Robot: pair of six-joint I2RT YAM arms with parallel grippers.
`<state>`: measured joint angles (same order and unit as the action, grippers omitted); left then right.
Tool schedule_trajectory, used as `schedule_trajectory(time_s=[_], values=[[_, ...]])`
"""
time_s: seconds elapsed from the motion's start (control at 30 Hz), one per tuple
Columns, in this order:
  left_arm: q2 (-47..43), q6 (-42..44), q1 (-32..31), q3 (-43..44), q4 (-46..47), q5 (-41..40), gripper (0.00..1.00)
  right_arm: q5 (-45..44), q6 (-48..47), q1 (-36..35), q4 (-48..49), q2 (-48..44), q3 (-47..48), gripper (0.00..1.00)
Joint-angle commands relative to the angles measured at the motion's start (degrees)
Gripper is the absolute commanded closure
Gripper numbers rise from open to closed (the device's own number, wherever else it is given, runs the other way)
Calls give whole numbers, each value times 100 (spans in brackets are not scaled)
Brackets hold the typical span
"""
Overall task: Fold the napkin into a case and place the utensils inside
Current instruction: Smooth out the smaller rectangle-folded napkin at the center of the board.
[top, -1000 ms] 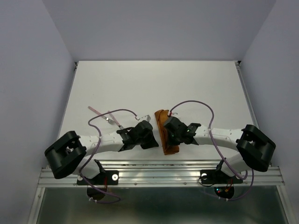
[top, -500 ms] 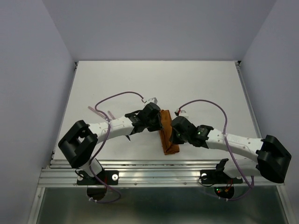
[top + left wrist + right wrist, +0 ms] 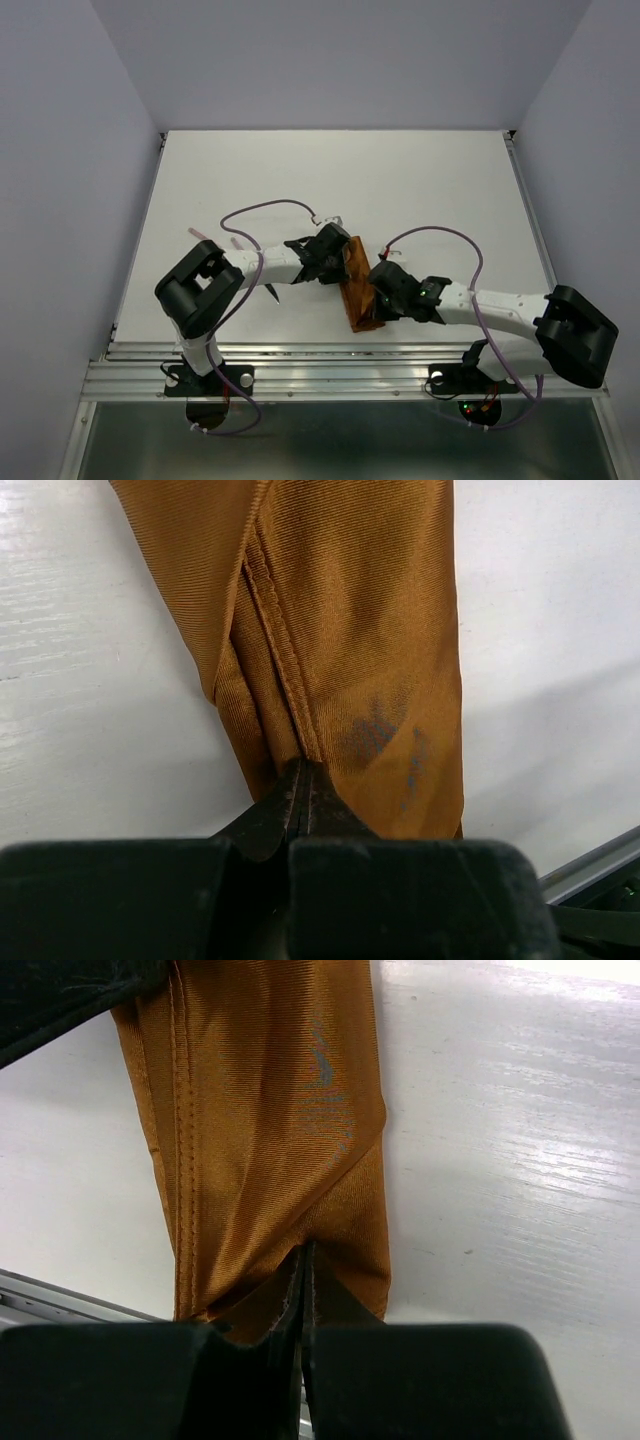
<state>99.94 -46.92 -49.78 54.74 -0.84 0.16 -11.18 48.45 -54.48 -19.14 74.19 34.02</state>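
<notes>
On the tabletop (image 3: 300, 180), near edge, centre: my napkin (image 3: 356, 295) lies here as a slim rust-orange strip, running away from my bases on a slight slant.
Cloth: soft sheen and a fine ribbed weave, with the layers folded over lengthwise.
Hem: a stitched hem (image 3: 272, 600) runs along the strip, right up to my left tips.
Marks: greyish smudges (image 3: 378, 730) on the top layer.
Left gripper (image 3: 303, 778): clenched, jaws pressed together on the napkin's middle, biting right at the hem.
Right gripper (image 3: 303, 1260): clenched too, pinching a pleat at the napkin's nearer part.
Spacing: my two grippers sit close together with the strip between them.
</notes>
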Motion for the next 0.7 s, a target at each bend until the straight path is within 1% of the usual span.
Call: schedule_trajectory(time_s=[0.0,0.13,0.23,0.27,0.3,0.33,0.37,0.4,0.47,0.57,0.63,0.67], values=[[-106,349,12,-43,-3,-52,100,-401,-54,-54,-308,-378,244,99],[-422,595,21,351,-556,-157,100,-692,-309,-54,-661,-572,754,95],[-1044,771,38,581,-837,-174,100,-885,-572,-54,-714,-415,1185,92],[-1169,806,65,616,-873,-166,100,-938,-721,50,-706,-319,1282,92],[-1274,824,126,625,-891,-131,100,-939,-723,130,-688,-205,1378,93],[-1354,824,222,608,-874,-52,100,-869,-923,209,-679,127,1501,94],[-1433,816,571,495,-743,340,100,-825,-1090,357,-627,296,1763,96],[-1425,798,949,442,-681,492,100,-772,-1179,420,-531,558,1879,98],[-1346,815,1233,432,-654,633,100,-632,-1328,560,-294,736,2108,98],[-996,991,1470,651,-619,695,100,-324,-1513,929,154,1156,2380,98],[-793,1053,1506,801,-610,678,100,-123,-1618,1096,331,1412,2477,97],[-574,1070,1506,949,-636,669,100,-60,-1645,1254,401,1692,2530,98]])
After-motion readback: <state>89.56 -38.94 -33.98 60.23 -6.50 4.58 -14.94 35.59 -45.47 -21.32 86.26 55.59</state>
